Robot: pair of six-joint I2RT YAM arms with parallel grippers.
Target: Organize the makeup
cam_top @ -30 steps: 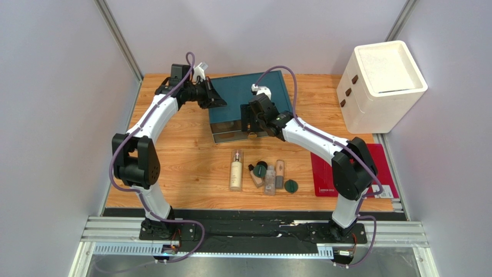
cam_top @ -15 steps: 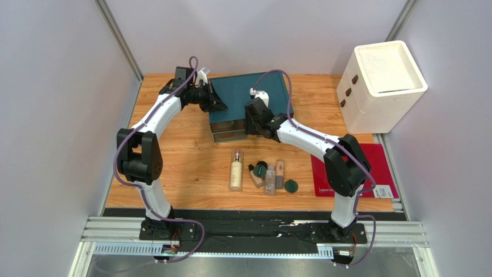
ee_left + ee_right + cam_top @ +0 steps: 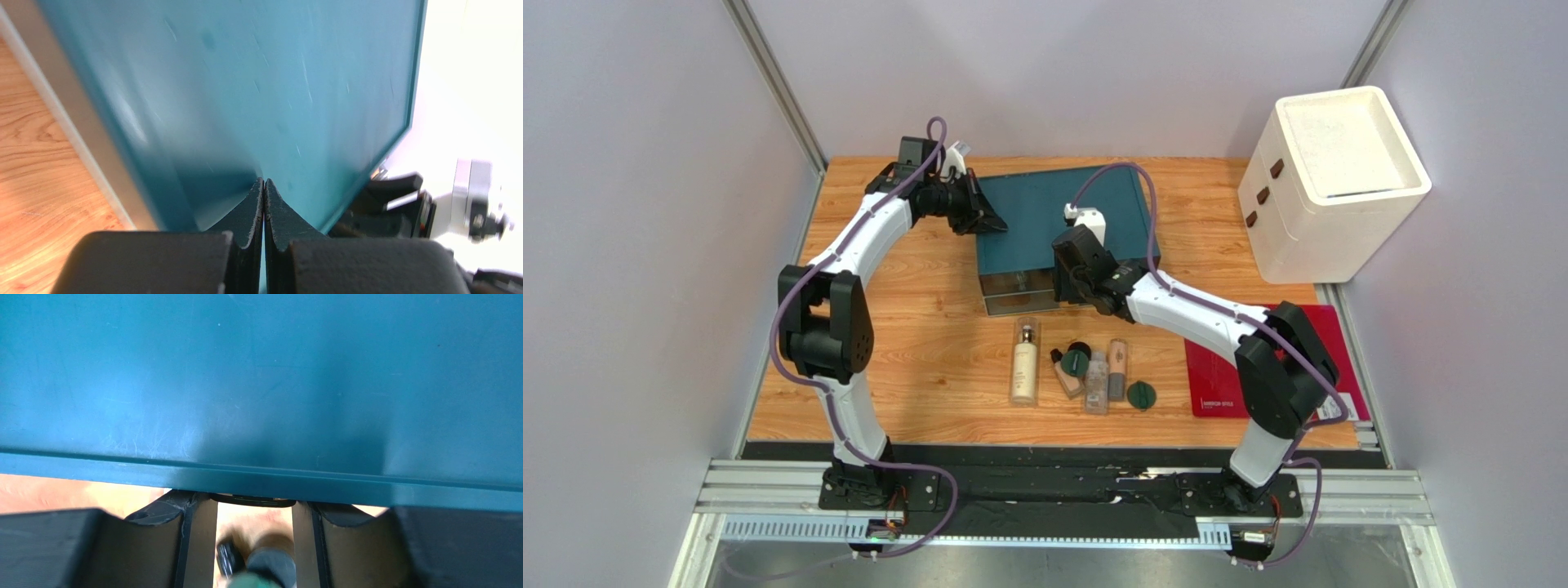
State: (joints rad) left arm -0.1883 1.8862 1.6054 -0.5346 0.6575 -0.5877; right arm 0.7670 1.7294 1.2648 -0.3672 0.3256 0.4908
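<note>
Nearest us, the makeup (image 3: 1097,380) lies in a loose row on the table (image 3: 916,355). Beyond it, the right gripper (image 3: 255,508) pinches a dark handle (image 3: 251,501) at the front of the teal box (image 3: 1063,208). Farther back, the left gripper (image 3: 264,190) is at the box's top, near its left edge, jaws pressed together.

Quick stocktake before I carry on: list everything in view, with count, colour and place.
teal box: one, teal, far middle
cream bottle: one, cream, gold cap, before the box
slim tubes: about three, beige-brown, right of the bottle
discs: two, dark green, among the tubes
red mat: one, red, near right, partly hidden
white cabinet: one, white, far right
left end effector: one, black, shut, at box's left edge
right end effector: one, black, box's front; grip unclear
</note>
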